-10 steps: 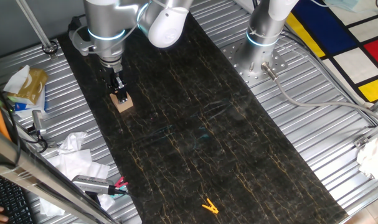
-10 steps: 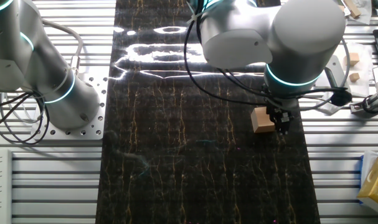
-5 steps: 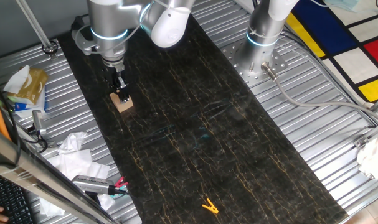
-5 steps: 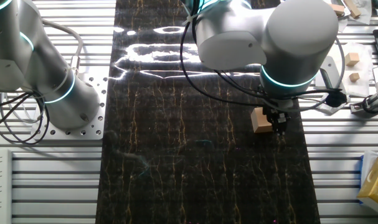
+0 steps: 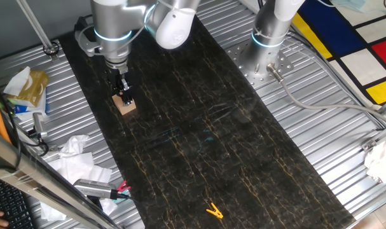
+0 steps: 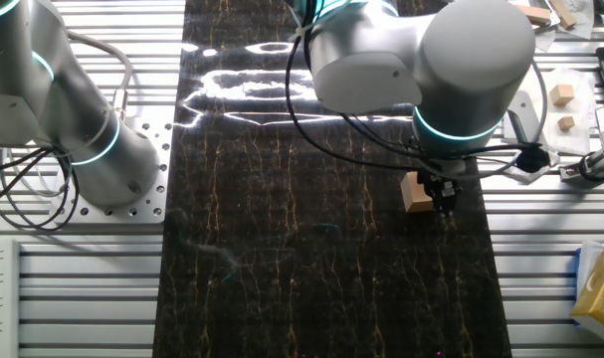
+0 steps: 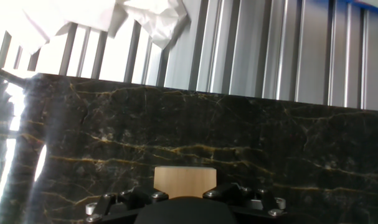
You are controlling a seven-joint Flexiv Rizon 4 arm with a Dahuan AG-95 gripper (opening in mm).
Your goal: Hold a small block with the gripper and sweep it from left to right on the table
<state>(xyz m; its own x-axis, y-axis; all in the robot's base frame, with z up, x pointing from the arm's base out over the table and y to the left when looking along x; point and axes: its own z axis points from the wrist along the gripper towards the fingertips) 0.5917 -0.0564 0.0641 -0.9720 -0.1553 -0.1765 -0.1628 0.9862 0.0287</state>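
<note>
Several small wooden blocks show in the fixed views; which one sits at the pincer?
The small block on the table, directly beside the pincer. The other wooden blocks lie off the marble, on the ribbed metal to the side, away from the arm.

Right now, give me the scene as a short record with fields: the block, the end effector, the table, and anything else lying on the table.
block: small tan wooden cube, resting on the table near its edge
end effector: black two-finger tip, down at the cube; the hand view shows the cube between its fingers
grip: cannot tell whether the fingers are closed on the cube
table: black marble-patterned top with gold veins, ribbed metal around it
other item: yellow clip, far from the cube along the table
beside the table: crumpled white paper
</note>
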